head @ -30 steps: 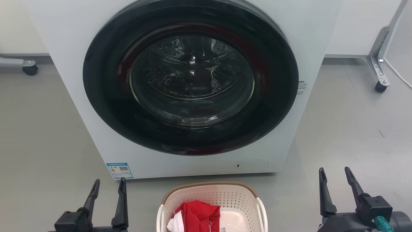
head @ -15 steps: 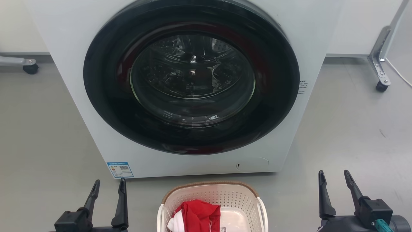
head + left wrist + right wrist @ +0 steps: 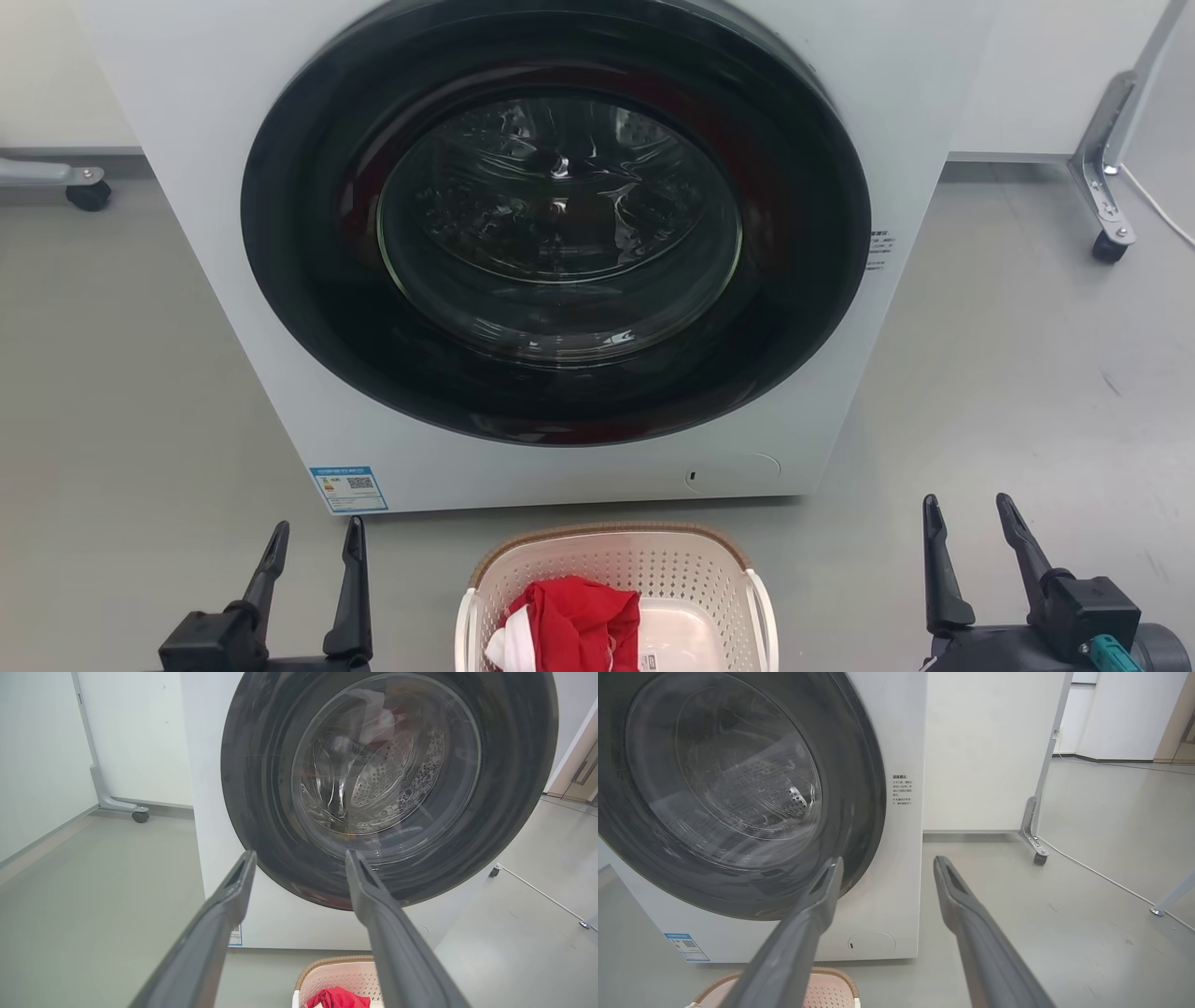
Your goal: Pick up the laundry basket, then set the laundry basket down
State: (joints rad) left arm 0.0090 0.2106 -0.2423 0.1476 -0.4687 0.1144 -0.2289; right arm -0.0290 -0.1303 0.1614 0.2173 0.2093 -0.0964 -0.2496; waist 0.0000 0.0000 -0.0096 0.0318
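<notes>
- The left gripper (image 3: 317, 525), with two long dark fingers, sits at the lower left of the head view. Its jaws stand apart with a clear gap, and it holds and touches nothing.
- The right gripper (image 3: 966, 499), at the lower right of the head view, is likewise spread and empty, its fingers pointing up the frame.
- The laundry basket (image 3: 607, 534), a cream-white perforated plastic tub with a brown woven-look rim and white side handles, stands on the floor at the bottom centre of the head view. It lies between the two grippers and apart from both.
- A crumpled red cloth (image 3: 574, 621) lies inside the basket, with a bit of white fabric (image 3: 509, 649) at its lower left.
- Just above the basket in the frame stands a white front-loading washing machine (image 3: 560, 476). Its round dark-rimmed glass door (image 3: 555, 219) is shut, and a small blue label (image 3: 347, 489) is stuck at its lower left corner.
- The smooth grey floor (image 3: 131, 373) spreads to both sides of the machine.
- A metal frame leg on a black castor (image 3: 1106, 201) stands at the upper right, with a white cable (image 3: 1158, 210) beside it. Another castor (image 3: 89, 196) shows at the upper left, before pale walls.
</notes>
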